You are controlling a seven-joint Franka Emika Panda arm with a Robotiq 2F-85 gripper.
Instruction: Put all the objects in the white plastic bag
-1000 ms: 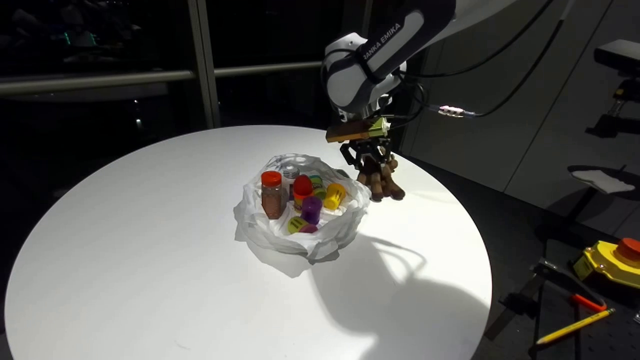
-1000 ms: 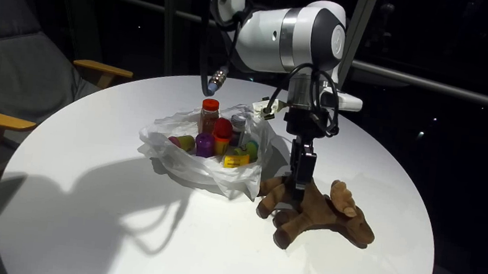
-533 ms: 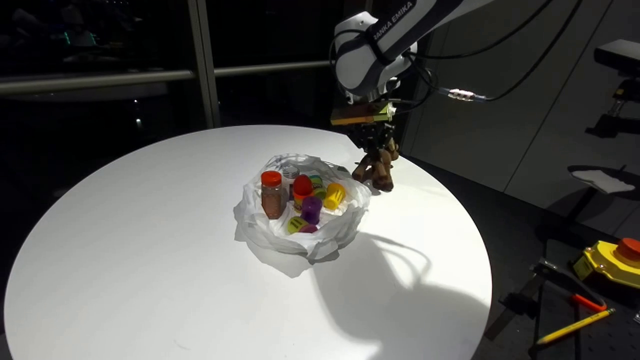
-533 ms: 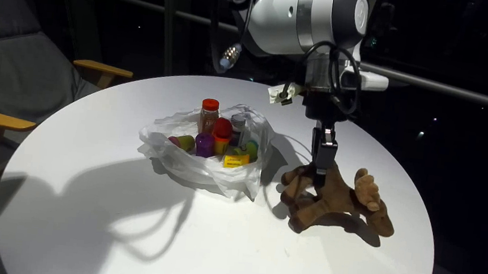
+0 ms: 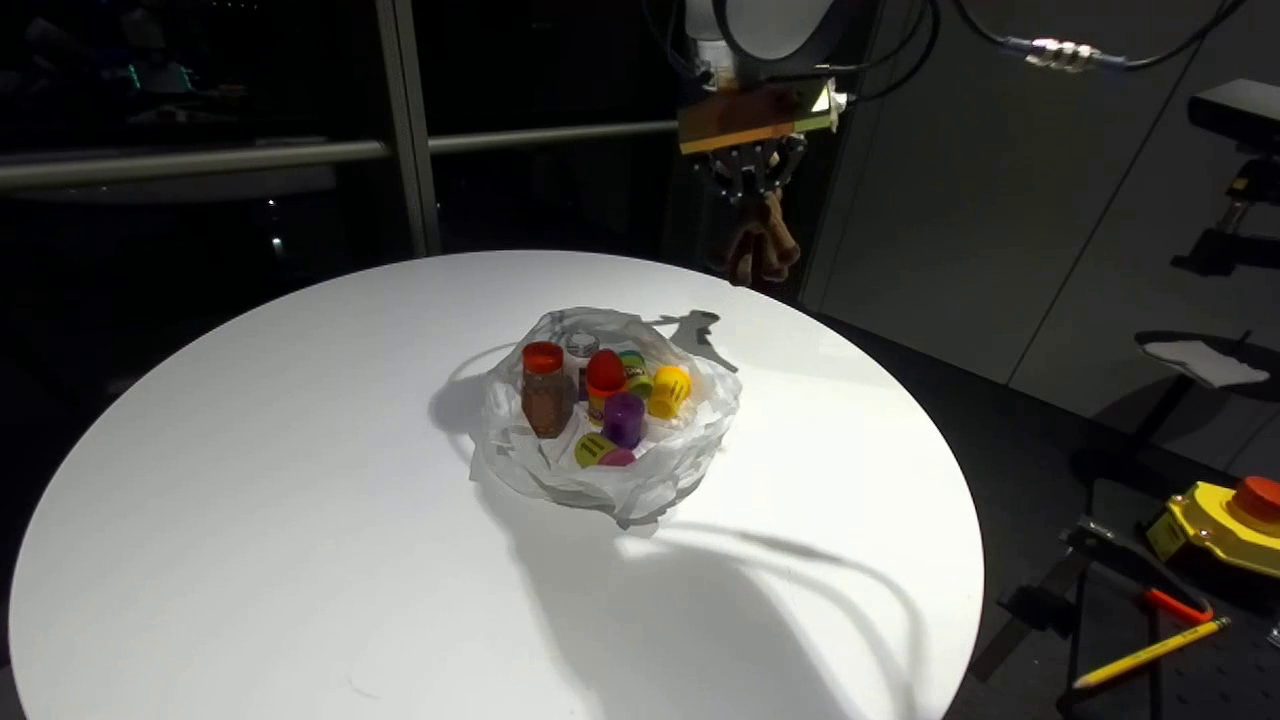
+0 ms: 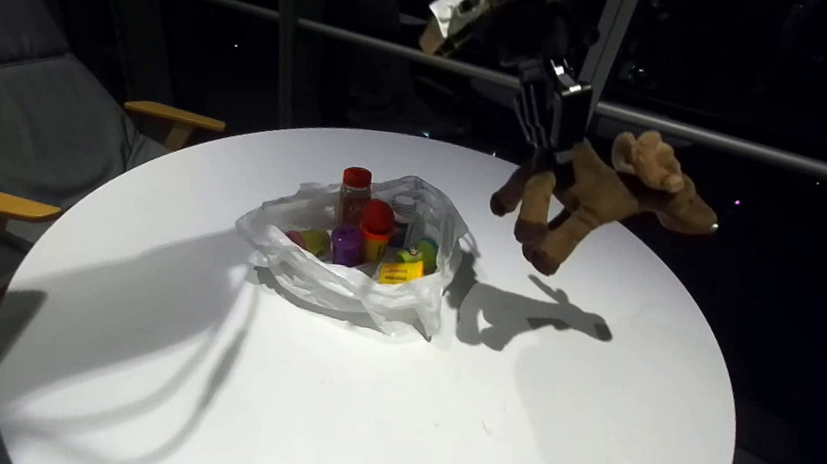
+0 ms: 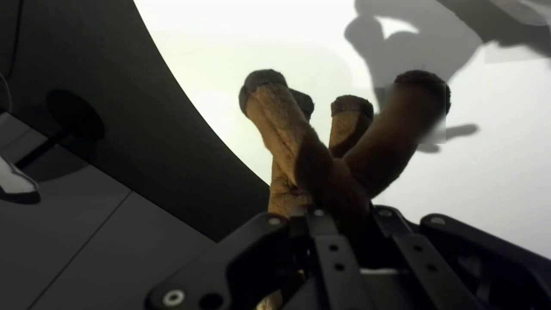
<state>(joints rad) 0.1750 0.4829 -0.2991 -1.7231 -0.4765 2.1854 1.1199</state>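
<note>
The brown plush animal [image 6: 609, 195] hangs in the air above the table, legs down. My gripper [image 6: 556, 158] is shut on its body; in the wrist view the plush legs [image 7: 284, 129] stick out past the fingertips. In both exterior views the white plastic bag [image 5: 650, 490] lies spread wide on the table, to one side of the plush and lower. Inside it are a red-lidded jar [image 5: 545, 395], a clear-lidded jar [image 6: 403, 223], a purple tub [image 5: 623, 420], a yellow tub [image 5: 669, 392], a red-topped tub [image 6: 376, 224], a green tub [image 5: 634, 372] and a yellow-green tub with a pink end [image 5: 598, 450].
All this is on or over a round white table [image 5: 300, 560]. Near its far edge run a dark window and a rail [image 6: 745, 151]. A grey armchair [image 6: 6, 82] stands beside the table. A yellow box with a red button [image 5: 1225, 520] sits off the table.
The jaws have closed on the plush animal. It has left the table and risen with the gripper, which now tilts. The bag and its contents have stayed in place.
</note>
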